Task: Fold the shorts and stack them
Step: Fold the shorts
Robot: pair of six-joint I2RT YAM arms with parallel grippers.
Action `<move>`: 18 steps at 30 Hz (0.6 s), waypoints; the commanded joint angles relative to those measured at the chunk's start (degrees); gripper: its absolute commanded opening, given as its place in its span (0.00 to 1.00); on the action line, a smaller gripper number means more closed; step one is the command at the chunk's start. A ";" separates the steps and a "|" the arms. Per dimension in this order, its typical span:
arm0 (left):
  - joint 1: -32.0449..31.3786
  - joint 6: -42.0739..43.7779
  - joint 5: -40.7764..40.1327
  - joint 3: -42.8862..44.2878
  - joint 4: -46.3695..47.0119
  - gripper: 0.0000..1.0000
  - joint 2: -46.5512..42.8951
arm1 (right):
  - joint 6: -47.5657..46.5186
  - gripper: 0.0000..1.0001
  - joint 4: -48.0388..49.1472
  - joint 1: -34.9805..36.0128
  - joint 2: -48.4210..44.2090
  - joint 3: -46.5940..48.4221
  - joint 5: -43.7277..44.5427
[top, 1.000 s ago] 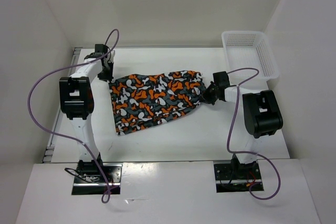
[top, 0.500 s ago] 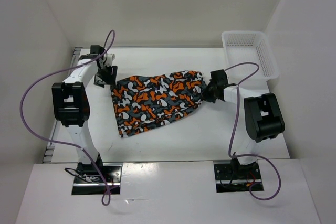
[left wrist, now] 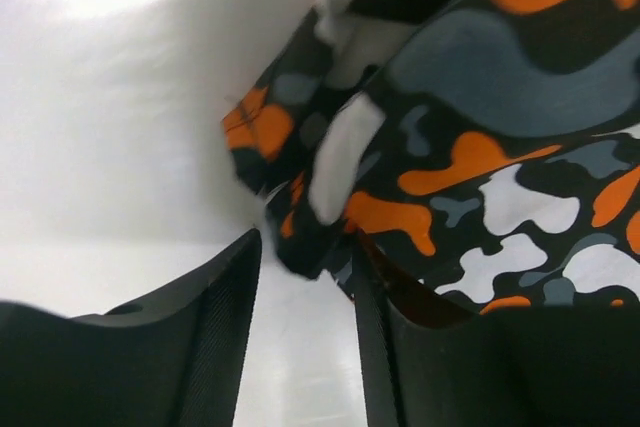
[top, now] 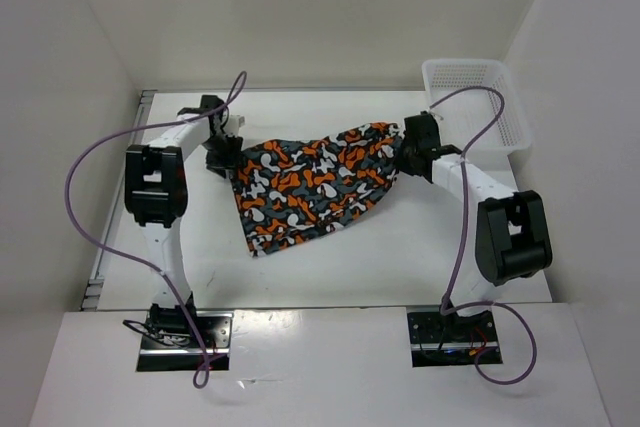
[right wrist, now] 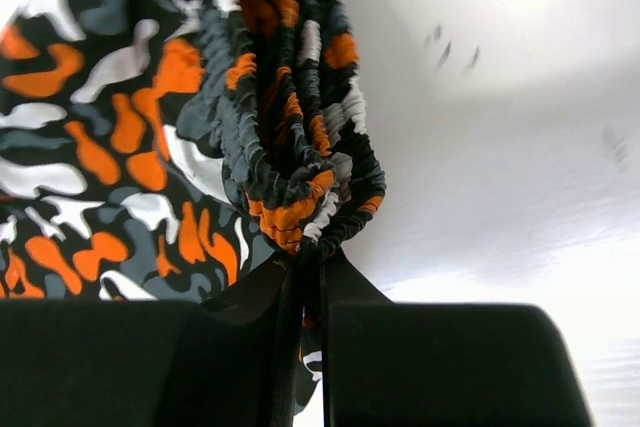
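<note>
We see the shorts (top: 310, 182) spread on the table (top: 420, 247) between the two grippers. Their long axis runs from the left gripper (top: 222, 153) to the right gripper (top: 404, 154), almost straight across the table. The end at the right gripper lies a little farther from the arm bases.

The narrow, gathered end is the elastic waistband, and it points to the right gripper. The wide end points to the left gripper, and one corner of it reaches toward the bases.

The right gripper is pressed together on the bunched waistband, and the cloth comes out directly in front of its fingers (right wrist: 250, 347). The left gripper is spread: in its wrist view we see white table in the gap between its fingers (left wrist: 225, 337). A corner of the shorts lies just ahead of this gap and over one finger. We cannot tell if this corner touches the fingers.

A basket (top: 515, 122) stands beyond the right gripper, apart from the shorts.
</note>
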 commanded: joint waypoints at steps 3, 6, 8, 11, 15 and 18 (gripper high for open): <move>-5.79 0.25 1.63 8.71 1.40 0.46 7.32 | -17.01 0.00 -2.40 2.49 -3.87 10.24 6.38; -7.28 0.25 3.29 16.07 0.71 0.44 11.02 | -25.71 0.00 -3.98 7.84 -1.86 16.31 9.36; -7.99 0.25 4.35 19.96 0.09 0.42 13.48 | -29.86 0.00 -3.98 14.23 -0.45 20.35 11.64; -8.69 0.25 4.36 28.48 -2.80 0.42 17.17 | -36.99 0.00 -4.59 24.07 3.76 26.24 13.05; -8.69 0.25 5.67 35.52 -5.45 0.41 20.61 | -44.20 0.00 -5.99 33.75 12.01 32.57 12.54; -8.69 0.25 6.81 36.06 -6.07 0.41 21.14 | -48.60 0.00 -6.00 38.16 15.54 33.72 11.05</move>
